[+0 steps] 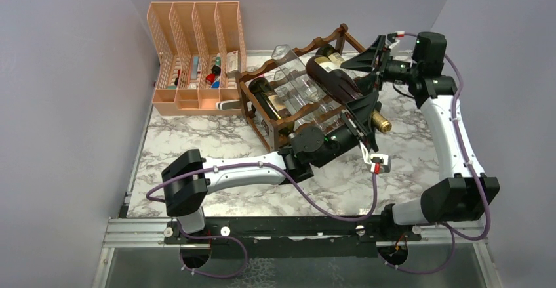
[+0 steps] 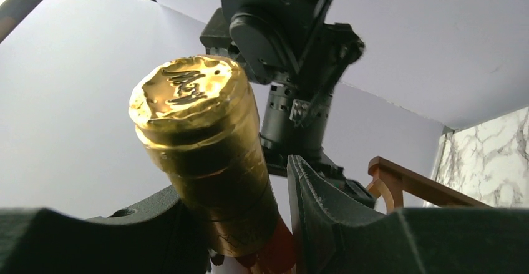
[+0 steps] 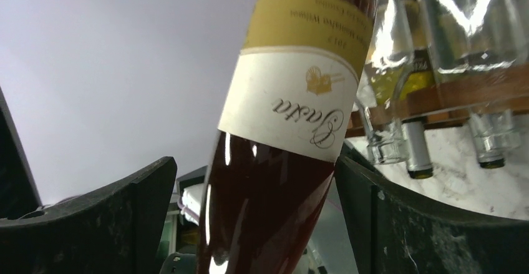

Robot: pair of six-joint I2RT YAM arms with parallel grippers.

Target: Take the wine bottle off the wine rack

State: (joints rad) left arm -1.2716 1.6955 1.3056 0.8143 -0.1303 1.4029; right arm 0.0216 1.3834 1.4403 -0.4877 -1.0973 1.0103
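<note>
The dark brown wine rack (image 1: 261,123) stands mid-table with several bottles in it. A dark wine bottle (image 1: 336,81) with a gold foil cap (image 1: 381,123) lies slanted over its right end, neck pointing toward me. My left gripper (image 1: 362,119) is shut on the gold neck (image 2: 199,137), whose foil fills the gap between the fingers. My right gripper (image 1: 375,50) is open and straddles the bottle's body (image 3: 287,112). Its right finger (image 3: 399,218) is at the label's edge and its left finger (image 3: 125,211) stands clear. A rack rail shows in both wrist views (image 2: 399,183) (image 3: 474,90).
A peach mesh file organizer (image 1: 197,58) with small items stands at the back left. The rack also holds another dark bottle (image 1: 269,98) and clear glass bottles (image 1: 292,78), whose necks show in the right wrist view (image 3: 387,143). Grey walls close in on three sides.
</note>
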